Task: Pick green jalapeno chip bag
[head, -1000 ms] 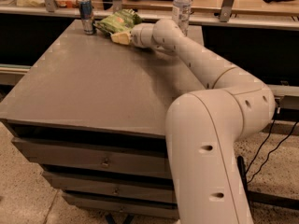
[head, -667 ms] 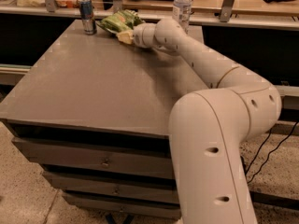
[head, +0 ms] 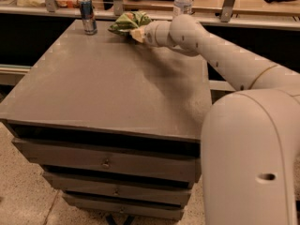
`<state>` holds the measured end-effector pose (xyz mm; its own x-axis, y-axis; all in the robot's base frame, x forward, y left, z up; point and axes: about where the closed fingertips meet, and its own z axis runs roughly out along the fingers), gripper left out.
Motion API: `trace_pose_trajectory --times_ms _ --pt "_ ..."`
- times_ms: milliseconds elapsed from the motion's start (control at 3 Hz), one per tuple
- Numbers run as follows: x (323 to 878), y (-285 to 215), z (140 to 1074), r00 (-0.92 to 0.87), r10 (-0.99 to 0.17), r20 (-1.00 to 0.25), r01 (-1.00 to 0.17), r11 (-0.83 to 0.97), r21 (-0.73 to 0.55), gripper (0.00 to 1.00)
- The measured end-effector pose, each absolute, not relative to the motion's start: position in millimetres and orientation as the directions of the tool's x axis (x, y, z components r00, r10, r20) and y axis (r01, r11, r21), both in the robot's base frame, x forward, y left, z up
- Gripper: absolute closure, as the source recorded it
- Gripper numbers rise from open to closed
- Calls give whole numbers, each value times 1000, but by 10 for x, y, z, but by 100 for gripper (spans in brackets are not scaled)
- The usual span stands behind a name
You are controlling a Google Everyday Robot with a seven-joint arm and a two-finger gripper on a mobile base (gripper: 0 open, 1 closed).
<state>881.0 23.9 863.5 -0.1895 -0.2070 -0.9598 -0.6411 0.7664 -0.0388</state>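
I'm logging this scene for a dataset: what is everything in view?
green jalapeno chip bag: one, light green, back edge of the table top, beside the end effector.
drink can: one, blue and silver, upright, back left of the top.
water bottle: one, clear with a white label, at the back right of the bag, base hidden by the arm.
cabinet table: one, grey, centre, drawers in its front.
arm: one, white, reaching from lower right towards the bag.
end effector: one, tan, at the bag's right side.
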Motion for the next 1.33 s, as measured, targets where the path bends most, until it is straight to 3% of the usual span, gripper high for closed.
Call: trace_pose_trajectory --times_ms 1333 --pt "7568 147 8913 -126 -199 -972 -862 507 7 100"
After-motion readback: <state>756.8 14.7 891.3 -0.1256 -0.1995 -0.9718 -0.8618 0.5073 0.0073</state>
